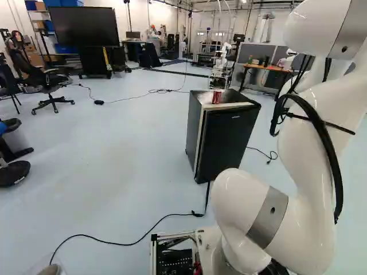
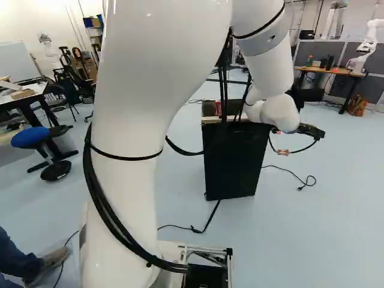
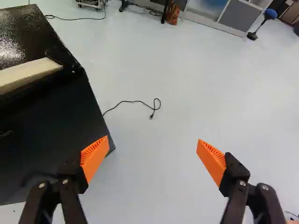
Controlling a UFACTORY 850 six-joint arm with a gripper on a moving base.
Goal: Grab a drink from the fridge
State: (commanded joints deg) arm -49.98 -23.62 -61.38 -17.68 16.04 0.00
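Just right of the fridge, the gripper is spread wide, nothing in it. Red can sits on top of the fridge, can't see any inside. I'd hook the door edge gently, pull slow so nothing tips.

Fridge top: glossy black | arm: smooth white | floor: smooth
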